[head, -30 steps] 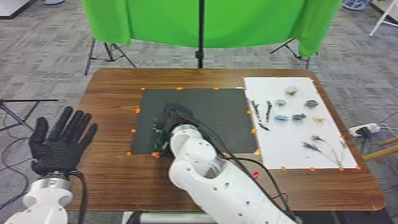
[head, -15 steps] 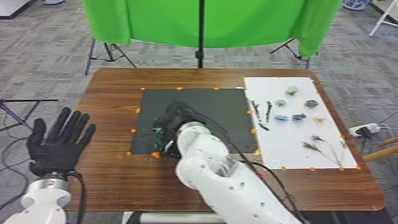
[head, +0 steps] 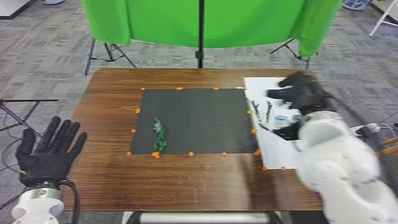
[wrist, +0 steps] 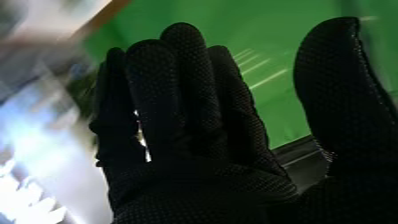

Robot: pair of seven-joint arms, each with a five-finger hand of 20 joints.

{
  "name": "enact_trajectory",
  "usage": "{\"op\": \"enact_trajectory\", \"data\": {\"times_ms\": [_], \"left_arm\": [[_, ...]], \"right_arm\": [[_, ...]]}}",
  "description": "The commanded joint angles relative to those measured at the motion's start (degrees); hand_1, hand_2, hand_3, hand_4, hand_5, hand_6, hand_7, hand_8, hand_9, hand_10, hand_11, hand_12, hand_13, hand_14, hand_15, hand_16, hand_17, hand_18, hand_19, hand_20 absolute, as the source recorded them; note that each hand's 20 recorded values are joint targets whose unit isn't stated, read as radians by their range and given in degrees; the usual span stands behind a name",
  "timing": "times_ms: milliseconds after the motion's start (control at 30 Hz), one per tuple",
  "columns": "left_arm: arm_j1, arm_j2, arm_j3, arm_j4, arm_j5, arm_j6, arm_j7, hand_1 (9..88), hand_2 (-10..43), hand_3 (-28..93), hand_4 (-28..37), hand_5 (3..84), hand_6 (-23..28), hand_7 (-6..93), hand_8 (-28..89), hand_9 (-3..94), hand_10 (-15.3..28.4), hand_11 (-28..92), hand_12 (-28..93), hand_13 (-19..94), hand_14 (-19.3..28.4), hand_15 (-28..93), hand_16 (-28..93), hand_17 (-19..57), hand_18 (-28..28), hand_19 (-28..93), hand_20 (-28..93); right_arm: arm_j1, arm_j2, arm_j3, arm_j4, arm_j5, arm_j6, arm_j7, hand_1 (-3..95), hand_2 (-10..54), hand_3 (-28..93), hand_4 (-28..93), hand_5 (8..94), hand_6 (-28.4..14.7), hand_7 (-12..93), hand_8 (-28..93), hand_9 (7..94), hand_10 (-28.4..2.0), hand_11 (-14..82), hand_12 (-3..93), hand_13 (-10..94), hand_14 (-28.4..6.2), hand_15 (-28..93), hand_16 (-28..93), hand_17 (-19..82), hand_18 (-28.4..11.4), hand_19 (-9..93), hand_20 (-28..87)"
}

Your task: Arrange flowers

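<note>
A green sprig [head: 159, 134] is lying lengthwise on the black mat [head: 204, 120], near its left edge, with one end close to the near-left corner. The white sheet [head: 278, 150] is carrying dark stems [head: 258, 108] near its left edge (thin ones, these), and a bluish flower head [head: 281, 119] is sitting beside them, close to the right hand [head: 305, 95]. That hand is spreading over the sheet, its fingers straight and its thumb standing wide of them; it is grasping nothing visible (whether it is touching the sheet, I cannot tell). The left hand [head: 49, 157] is resting open beside the table's left edge, fingers straight and a little apart, palm empty. Orange tape pieces [head: 156, 155] are dotting the edges of mat and sheet. The brown table [head: 107, 185] is bearing both, and beyond its far edge a green cloth [head: 213, 25] is hanging.
</note>
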Motion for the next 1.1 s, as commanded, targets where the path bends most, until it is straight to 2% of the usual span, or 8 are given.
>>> {"op": "enact_trajectory", "data": {"times_ms": [33,333,533,800,867,967,1000,1100], "left_arm": [[2.0,0.80,-0.96,-1.06,0.49,1.34,1.36,26.3,10.6,69,-28.3,44.7,8.0,10.4,-9,39.9,14.5,16,9,32,12.8,19,-2,-5.5,12.9,31,11],[0.9,1.19,-0.09,-0.77,0.17,1.87,1.28,26.3,10.6,69,-28.3,44.9,8.1,10.5,-10,40.0,14.5,16,9,33,12.8,20,-2,-5.4,12.9,31,11],[0.6,1.05,0.13,-0.89,0.82,2.02,0.92,26.2,10.5,69,-28.3,44.9,8.1,10.6,-10,40.1,14.4,16,9,33,12.8,20,-2,-5.4,12.9,31,11],[0.6,0.54,0.74,-0.84,0.67,2.09,0.80,26.1,10.5,69,-28.3,44.8,8.0,10.6,-10,40.1,14.5,16,9,33,12.8,20,-2,-5.5,13.0,31,11],[0.5,0.59,0.91,-0.77,0.76,1.97,0.72,25.7,10.3,70,-28.3,44.8,8.0,10.6,-10,40.0,14.5,16,9,33,12.8,20,-2,-5.5,13.0,31,11],[0.6,0.43,0.89,-0.87,0.82,1.88,0.54,25.3,10.2,70,-28.3,44.8,8.0,10.7,-10,40.0,14.5,16,9,33,12.8,20,-2,-5.5,13.0,31,11],[0.7,0.37,0.91,-0.91,0.92,1.88,0.42,25.3,10.2,70,-28.3,44.8,8.0,10.7,-10,40.0,14.5,16,9,33,12.8,20,-2,-5.5,13.0,31,11],[1.1,0.21,0.72,-0.96,1.33,1.70,0.00,25.3,10.3,69,-28.3,44.7,8.0,10.6,-10,40.0,14.6,16,9,33,12.8,20,-2,-5.5,13.0,31,11]], "right_arm": [[-24.0,5.9,21.3,-1.4,-5.9,-0.4,1.9,41.0,-9.5,67,-28,60.1,-7.1,9,-9,64.6,-18.7,42.8,26.5,58,-16.1,71,25,23,-24.9,78,21],[-27.5,4.8,23.2,4.4,-7.5,-3.7,0.4,43.2,-9.5,59,-28,61.9,-5.7,10,-10,63.1,-17.5,49.1,29.1,58,-14.9,73,28,23,-24.1,76,25],[-26.7,4.0,21.6,6.3,-8.0,-2.1,-0.4,52.9,-9.5,34,-28,61.6,-5.1,10,-10,62.6,-17.0,50.3,29.2,57,-14.9,73,29,23,-23.6,75,28],[-23.4,3.5,17.4,9.1,-8.8,0.0,-0.5,59.5,-9.5,27,-28,63.3,-3.4,12,-11,63.4,-15.9,50.9,28.9,58,-14.2,74,29,24,-23.3,74,30],[-22.7,3.7,16.4,10.0,-9.8,0.2,-1.1,59.8,-9.5,29,-28,65.1,-2.8,13,-11,64.1,-15.5,51.2,29.1,59,-14.0,74,29,24,-23.2,74,30],[-21.5,3.9,15.1,11.0,-9.3,0.2,0.2,56.1,-9.5,48,-28,70.3,-0.8,15,-12,67.0,-15.3,50.1,29.5,61,-13.3,73,30,25,-22.8,74,31],[-21.3,4.0,14.7,11.0,-8.9,1.0,1.6,58.9,-9.5,47,-28,74.2,-0.7,16,-4,69.3,-15.1,49.0,30.7,62,-13.0,72,30,25,-22.7,74,31],[-21.5,3.9,15.2,9.6,-7.7,2.6,3.5,62.1,-9.5,54,-28,82.7,-1.3,19,2,75.6,-14.4,43.5,38.9,66,-12.8,71,31,27,-22.6,74,31]]}}
